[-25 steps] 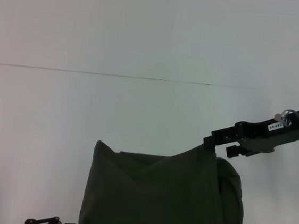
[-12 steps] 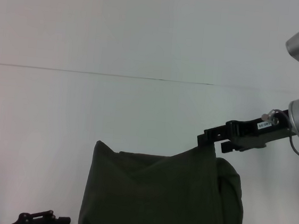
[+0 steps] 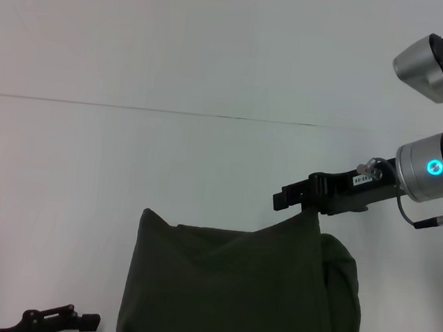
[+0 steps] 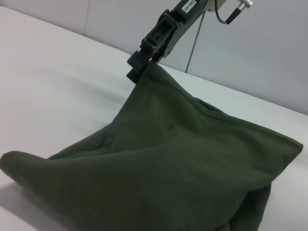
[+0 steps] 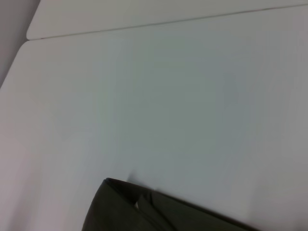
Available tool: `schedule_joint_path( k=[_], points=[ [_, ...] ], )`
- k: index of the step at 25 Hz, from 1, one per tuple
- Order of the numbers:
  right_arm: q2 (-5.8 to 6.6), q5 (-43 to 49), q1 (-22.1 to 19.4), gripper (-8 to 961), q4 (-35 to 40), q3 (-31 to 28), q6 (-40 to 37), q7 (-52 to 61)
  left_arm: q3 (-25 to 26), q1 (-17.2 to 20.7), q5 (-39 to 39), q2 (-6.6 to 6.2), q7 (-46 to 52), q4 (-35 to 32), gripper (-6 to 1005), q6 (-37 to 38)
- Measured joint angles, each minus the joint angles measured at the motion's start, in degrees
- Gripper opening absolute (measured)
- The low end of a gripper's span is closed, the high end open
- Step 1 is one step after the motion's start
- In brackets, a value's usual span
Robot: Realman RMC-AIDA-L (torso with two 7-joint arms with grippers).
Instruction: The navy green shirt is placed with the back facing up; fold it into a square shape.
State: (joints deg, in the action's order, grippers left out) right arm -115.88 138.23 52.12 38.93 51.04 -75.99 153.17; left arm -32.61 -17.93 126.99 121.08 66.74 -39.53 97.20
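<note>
The navy green shirt (image 3: 232,294) lies bunched at the table's near middle, plain side showing. One corner of it is lifted into a peak. My right gripper (image 3: 284,199) is shut on that raised corner and reaches in from the right; the left wrist view shows the right gripper (image 4: 136,67) with the shirt (image 4: 183,159) hanging from it. In the right wrist view a fold of the shirt (image 5: 144,211) sits low in the picture. My left gripper (image 3: 82,322) is low at the near left, apart from the shirt's left edge.
The white table (image 3: 139,46) stretches far and wide around the shirt. A thin seam (image 3: 148,110) crosses it beyond the shirt. The right arm's silver wrist (image 3: 435,165) hangs above the table's right side.
My right gripper has carried the shirt's corner leftward. The left gripper has drawn away to the left from the shirt's near-left edge.
</note>
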Motion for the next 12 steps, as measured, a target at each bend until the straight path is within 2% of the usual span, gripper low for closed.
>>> schedule_joint_path(
  k=[5,10,12],
  points=[
    [-0.11,-0.01,0.01,756,-2.07,0.09,1.98,-0.63,0.06,0.06,0.00,-0.10,-0.01,0.13,963,0.14],
    [-0.87,0.04,0.54,666,-3.25,0.12,2.80,-1.48,0.12,0.13,0.00,-0.13,-0.04,0.16,963,0.22],
    [-1.04,0.09,0.69,669,-3.04,0.25,2.74,-1.33,0.27,0.17,0.00,-0.14,-0.04,0.16,963,0.25]
  ],
)
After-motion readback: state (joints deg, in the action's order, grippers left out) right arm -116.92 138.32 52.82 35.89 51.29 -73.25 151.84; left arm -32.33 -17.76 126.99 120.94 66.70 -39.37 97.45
